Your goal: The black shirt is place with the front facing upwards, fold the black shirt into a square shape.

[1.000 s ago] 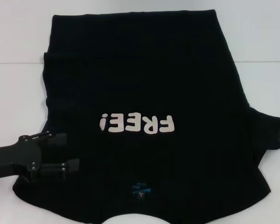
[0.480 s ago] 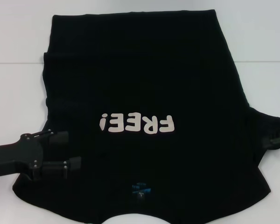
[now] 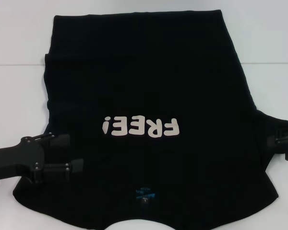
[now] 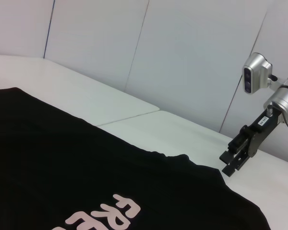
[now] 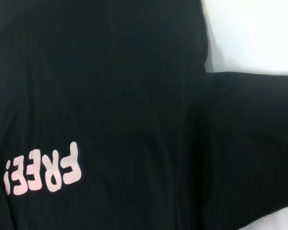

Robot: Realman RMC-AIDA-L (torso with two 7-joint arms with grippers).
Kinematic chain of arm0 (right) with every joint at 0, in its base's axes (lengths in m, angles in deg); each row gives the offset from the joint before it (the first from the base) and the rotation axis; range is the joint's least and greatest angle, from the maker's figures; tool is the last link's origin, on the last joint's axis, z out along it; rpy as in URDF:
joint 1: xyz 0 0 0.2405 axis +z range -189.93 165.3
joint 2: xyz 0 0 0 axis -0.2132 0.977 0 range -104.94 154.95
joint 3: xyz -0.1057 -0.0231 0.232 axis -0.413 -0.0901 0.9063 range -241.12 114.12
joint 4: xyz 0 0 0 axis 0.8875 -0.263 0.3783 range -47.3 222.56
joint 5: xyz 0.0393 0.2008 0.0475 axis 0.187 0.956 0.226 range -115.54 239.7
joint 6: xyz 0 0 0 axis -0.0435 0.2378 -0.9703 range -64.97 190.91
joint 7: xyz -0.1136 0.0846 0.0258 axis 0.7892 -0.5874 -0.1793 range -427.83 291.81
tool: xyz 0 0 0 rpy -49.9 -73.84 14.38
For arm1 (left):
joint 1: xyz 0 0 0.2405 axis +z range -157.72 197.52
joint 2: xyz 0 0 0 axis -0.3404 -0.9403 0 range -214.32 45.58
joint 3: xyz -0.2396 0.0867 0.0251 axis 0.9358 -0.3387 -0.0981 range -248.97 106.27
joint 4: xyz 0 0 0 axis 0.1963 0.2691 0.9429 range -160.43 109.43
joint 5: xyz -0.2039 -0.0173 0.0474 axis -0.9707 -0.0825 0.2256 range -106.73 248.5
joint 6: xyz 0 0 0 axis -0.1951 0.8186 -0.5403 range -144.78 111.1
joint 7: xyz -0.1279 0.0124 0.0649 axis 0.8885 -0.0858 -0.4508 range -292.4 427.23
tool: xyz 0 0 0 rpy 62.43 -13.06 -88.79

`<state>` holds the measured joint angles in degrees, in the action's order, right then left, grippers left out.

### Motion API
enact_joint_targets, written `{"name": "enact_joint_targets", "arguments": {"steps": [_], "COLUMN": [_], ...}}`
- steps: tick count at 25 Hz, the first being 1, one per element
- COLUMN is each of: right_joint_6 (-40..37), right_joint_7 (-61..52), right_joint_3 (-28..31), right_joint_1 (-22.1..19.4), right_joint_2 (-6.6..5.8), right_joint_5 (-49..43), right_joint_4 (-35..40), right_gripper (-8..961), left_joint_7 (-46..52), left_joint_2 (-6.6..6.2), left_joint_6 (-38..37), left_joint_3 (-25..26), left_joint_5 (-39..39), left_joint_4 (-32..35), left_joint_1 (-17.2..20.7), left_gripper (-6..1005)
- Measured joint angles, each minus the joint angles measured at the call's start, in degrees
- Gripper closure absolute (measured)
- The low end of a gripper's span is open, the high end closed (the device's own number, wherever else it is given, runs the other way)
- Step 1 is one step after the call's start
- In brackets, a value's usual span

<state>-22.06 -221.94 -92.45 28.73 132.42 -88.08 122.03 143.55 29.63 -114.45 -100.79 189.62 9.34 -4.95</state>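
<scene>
Currently —
shirt (image 3: pixel 149 86): lay flat on table (image 3: pixel 19 96), front up.
left gripper (image 3: pixel 69 154): spread, over near-left shoulder.
right gripper (image 3: pixel 284 141): at right sleeve edge, fingers spread.

A white table (image 3: pixel 19 96) fills the scene, with a thin seam (image 3: pixel 17 64) running across its top. Behind it stands a pale panelled wall (image 4: pixel 192 62) with narrow vertical joints.
</scene>
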Motion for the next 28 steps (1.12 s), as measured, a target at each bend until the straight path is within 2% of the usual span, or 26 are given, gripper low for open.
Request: {"name": "enact_joint_targets", "arguments": {"steps": [7,24,28], "right_joint_6": [2.5,5.6,6.0], "right_joint_7": [0.0,0.4,0.5], "right_joint_3": [-0.1,-0.4,-0.3], "right_joint_1": [0.2,1.6,1.7], "right_joint_2": [0.56,1.05,1.07], "right_joint_5": [0.0,0.0,0.0], "right_joint_4": [-0.7,-2.9,-2.7], "right_gripper": [147,154,280], "left_joint_7": [0.2,0.8,0.8], "left_joint_2": [0.05,0.09,0.09], "left_joint_6": [0.0,0.5,0.5], "left_joint_3": [0.0,0.0,0.0], "left_joint_5": [0.0,0.0,0.0], "left_joint_4": [-0.2,-0.2,-0.2], "left_joint_1": [-0.1,-0.2,-0.2], "left_gripper": [49,49,49]}}
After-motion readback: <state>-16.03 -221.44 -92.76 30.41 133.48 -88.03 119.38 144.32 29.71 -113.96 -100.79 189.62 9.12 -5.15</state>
